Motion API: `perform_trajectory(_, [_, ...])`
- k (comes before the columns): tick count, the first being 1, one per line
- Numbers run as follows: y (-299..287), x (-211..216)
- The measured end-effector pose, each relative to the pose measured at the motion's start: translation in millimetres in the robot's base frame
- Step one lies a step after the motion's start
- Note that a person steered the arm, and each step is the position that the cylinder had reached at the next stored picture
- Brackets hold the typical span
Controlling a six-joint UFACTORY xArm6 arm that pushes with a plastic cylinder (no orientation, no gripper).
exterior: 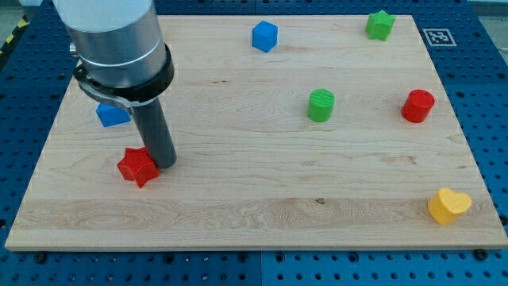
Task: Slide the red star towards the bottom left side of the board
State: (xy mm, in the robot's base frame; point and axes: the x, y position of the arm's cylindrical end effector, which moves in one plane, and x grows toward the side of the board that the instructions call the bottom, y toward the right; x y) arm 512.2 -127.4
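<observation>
My tip [165, 163] touches the red star's [136, 167] right side

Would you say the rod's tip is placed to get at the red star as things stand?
Probably yes: my tip sits right beside the red star, on its right, with nothing between.

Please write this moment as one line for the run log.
tip: touching red star's right side | red star: lower left area of board | push: toward bottom left, unfinished
</observation>
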Motion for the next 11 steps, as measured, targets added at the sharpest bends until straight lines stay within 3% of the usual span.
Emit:
perform_trajectory(1, [1,-30])
perform_trajectory(2, [-12,-31])
perform_trajectory(4, [-35,7])
perform_trajectory(6, [-1,11])
perform_trajectory(7, [-13,29])
perform_trajectory(11, [-20,36])
